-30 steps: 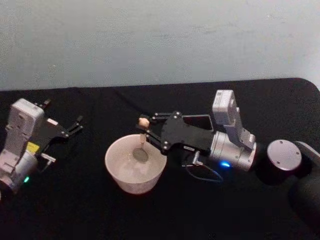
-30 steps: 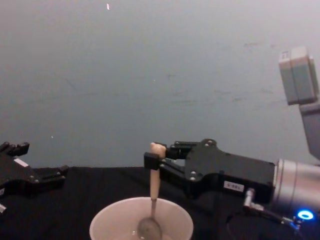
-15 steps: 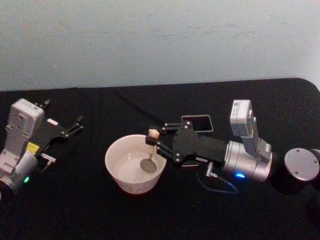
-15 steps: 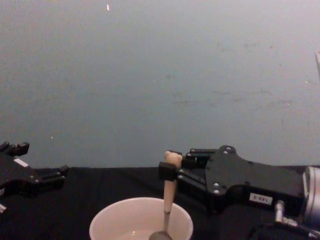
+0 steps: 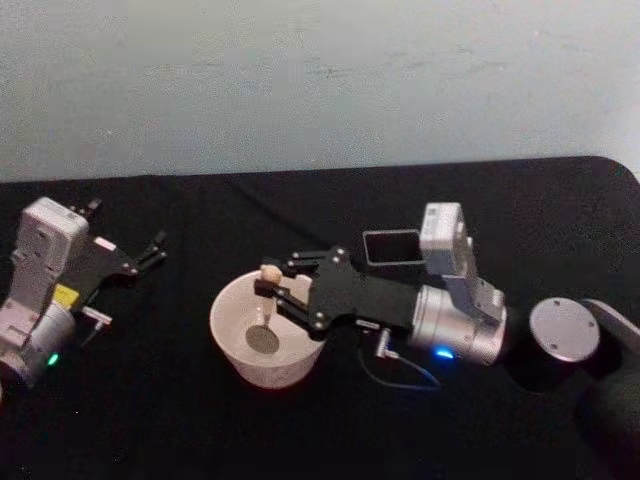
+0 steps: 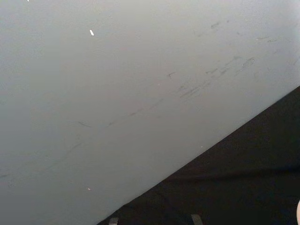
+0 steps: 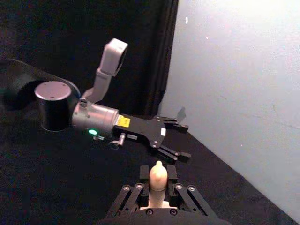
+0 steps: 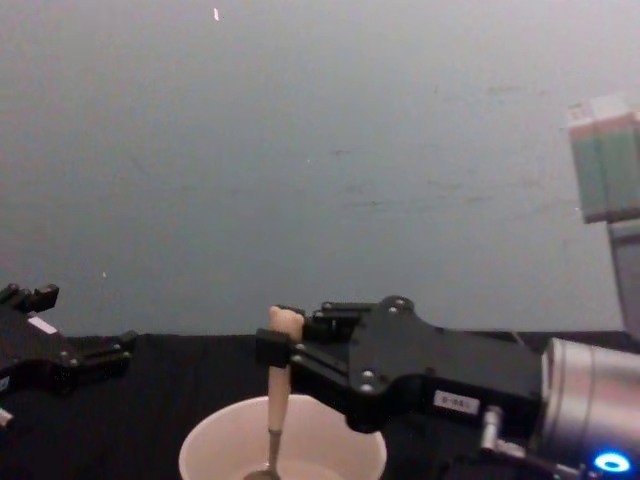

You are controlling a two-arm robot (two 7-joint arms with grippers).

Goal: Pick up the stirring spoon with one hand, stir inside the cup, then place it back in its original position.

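Over the wide cream-white cup (image 5: 258,374), pinching the bear-topped beige spoon (image 8: 277,400) with right gripper (image 5: 266,281); just swept leftward, so mid-stir. Keeping left gripper (image 5: 126,228) spread, well left.

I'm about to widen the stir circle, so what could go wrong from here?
The right gripper pinches the spoon high, near its top end, so it may swivel if the bowl drags on the cup wall. The gripper's body hangs low over the cup's rim; a wider sweep could knock the cup. The holder lies close behind the gripper, so a backward swing may bump it. The left gripper sits parked far left.
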